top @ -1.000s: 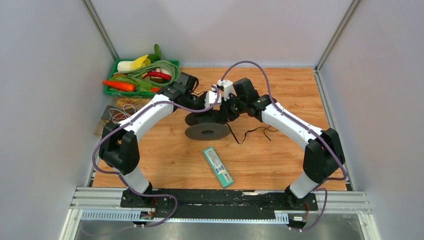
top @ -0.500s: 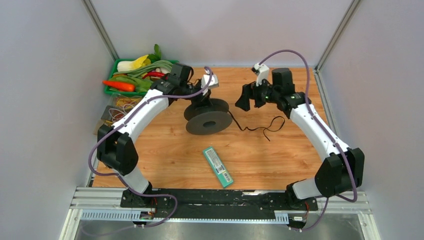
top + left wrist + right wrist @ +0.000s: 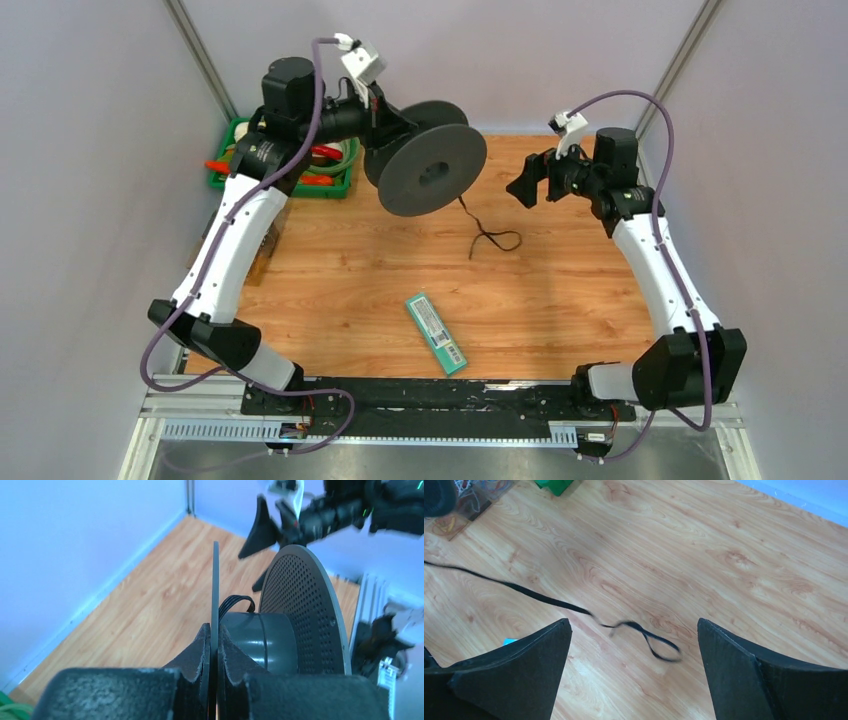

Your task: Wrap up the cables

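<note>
My left gripper (image 3: 385, 125) is shut on the thin flange of the dark grey round spool (image 3: 432, 172) and holds it in the air at the back left, tipped on its side. In the left wrist view the gripper (image 3: 214, 630) pinches the flange edge, with the hub (image 3: 260, 640) and a few black cable turns (image 3: 239, 601) just beyond. A thin black cable (image 3: 492, 238) hangs from the spool and ends in a loose loop on the wooden table. My right gripper (image 3: 524, 180) stands open and empty to the right of the spool, with the cable loop (image 3: 659, 645) on the table below its gripper (image 3: 634, 625).
A green basket of vegetables (image 3: 330, 186) sits at the back left, partly behind the left arm. A teal flat pack (image 3: 436, 332) lies near the front middle. A box of yellowish wires (image 3: 471, 502) is at the left edge. Grey walls close three sides.
The left arm lifted the spool off the table, up and back, tipping it on its side. The right gripper opened and drew away to the right. The cable's loose end was dragged leftward.
</note>
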Available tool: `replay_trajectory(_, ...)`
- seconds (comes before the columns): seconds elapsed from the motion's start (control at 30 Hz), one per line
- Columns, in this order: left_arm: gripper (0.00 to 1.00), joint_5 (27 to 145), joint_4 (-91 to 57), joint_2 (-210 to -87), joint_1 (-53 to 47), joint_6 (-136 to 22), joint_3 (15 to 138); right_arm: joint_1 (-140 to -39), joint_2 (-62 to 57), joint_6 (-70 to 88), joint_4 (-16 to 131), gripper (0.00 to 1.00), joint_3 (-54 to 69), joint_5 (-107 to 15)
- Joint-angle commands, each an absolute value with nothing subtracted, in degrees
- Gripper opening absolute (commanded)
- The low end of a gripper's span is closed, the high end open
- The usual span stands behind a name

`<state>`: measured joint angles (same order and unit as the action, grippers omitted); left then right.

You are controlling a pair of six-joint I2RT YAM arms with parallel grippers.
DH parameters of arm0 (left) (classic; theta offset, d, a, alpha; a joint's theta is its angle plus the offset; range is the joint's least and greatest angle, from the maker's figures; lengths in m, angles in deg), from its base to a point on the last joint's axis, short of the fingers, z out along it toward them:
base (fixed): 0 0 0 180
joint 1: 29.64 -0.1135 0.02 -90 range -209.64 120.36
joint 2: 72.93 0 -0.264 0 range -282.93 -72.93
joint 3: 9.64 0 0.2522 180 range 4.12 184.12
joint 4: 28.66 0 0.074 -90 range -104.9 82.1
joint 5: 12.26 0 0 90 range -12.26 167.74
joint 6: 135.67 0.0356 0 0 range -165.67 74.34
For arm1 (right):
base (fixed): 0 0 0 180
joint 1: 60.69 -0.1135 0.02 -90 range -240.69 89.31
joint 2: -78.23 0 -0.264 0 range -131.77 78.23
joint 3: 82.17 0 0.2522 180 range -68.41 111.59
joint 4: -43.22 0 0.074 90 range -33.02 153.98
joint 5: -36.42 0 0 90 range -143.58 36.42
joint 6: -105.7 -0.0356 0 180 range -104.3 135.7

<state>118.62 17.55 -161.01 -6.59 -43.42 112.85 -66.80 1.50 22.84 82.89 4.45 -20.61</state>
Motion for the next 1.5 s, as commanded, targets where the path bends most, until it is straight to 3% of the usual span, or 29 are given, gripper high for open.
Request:
replay_trajectory(0.0,0.00,116.77,5.68,-157.05,-7.93,-60.51,117.23,-66.75,7.11,23.97,79.85,1.00,3.76,-17.02)
replay_trajectory(0.33,0.00,105.69,0.22,-155.55,-7.84,-64.74,124.00,-70.35,11.79,20.63,70.79,1.00,-4.86,-14.38)
replay_trajectory(0.63,0.00,94.71,0.66,-153.44,-7.75,-65.88,124.80,-80.37,10.03,16.05,57.52,1.00,-11.10,-19.21)
replay_trajectory(0.97,0.00,95.93,-3.12,-151.42,-7.75,-68.34,126.03,-86.44,2.66,12.01,35.30,1.00,-13.48,-21.15)
replay_trajectory(1.27,0.00,93.73,-3.03,-149.66,-7.67,-67.38,125.85,-92.67,-5.61,3.75,28.25,1.00,-9.08,-16.66)
replay_trajectory(1.47,0.00,93.82,-3.82,-148.96,-7.67,-68.25,125.42,-99.44,-11.93,7.61,24.30,1.00,-11.90,-25.69)
